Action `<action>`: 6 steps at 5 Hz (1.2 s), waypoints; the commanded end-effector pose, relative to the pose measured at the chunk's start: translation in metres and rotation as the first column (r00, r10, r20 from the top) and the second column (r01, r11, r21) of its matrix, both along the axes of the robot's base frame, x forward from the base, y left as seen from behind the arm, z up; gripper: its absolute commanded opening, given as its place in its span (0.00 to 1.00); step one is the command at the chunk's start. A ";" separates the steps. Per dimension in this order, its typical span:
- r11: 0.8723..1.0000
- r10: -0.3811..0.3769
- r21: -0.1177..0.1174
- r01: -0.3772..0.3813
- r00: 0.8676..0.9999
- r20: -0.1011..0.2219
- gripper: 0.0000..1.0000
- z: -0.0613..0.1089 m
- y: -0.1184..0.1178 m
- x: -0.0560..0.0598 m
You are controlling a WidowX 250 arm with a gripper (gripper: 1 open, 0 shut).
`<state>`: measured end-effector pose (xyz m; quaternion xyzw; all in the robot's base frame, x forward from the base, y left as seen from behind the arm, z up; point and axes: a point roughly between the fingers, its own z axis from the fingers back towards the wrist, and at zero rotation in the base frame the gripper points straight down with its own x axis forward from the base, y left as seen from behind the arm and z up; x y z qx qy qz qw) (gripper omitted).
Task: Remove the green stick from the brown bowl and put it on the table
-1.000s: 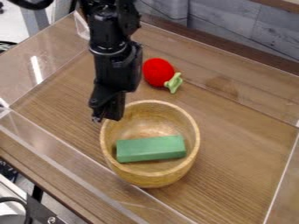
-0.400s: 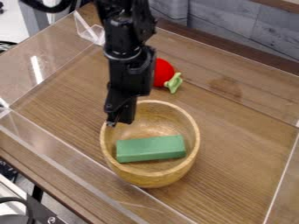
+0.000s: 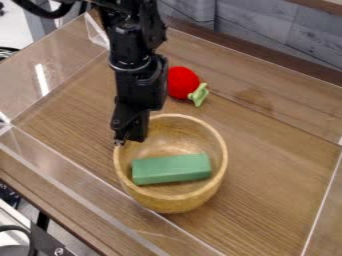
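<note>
The green stick (image 3: 171, 168) lies flat inside the brown bowl (image 3: 201, 133), which rests on the table (image 3: 267, 130) near the front. My gripper (image 3: 122, 133) hangs from the black arm, shut and holding nothing, its tip just above the bowl's left rim. The stick sits to the lower right of the fingertips, apart from them.
A red round toy (image 3: 182, 83) with a small green leaf piece (image 3: 199, 96) lies behind the bowl. Low clear acrylic walls (image 3: 54, 70) border the tabletop on all sides. Bare wood stretches to the right of the bowl and at the left.
The arm moved right and over the bowl's rim, then shifted back left a little. The gripper stayed shut. Stick and bowl have barely moved.
</note>
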<state>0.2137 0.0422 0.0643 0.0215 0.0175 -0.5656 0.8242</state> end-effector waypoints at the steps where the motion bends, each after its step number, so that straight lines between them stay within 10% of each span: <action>1: 0.999 0.050 0.010 -0.050 0.999 0.022 0.00 0.004 0.008 -0.001; 4: 0.991 -0.133 0.000 0.133 0.991 0.024 0.00 -0.009 0.001 -0.002; 6: 1.000 -0.028 -0.012 0.028 0.998 0.049 0.00 0.002 0.010 -0.010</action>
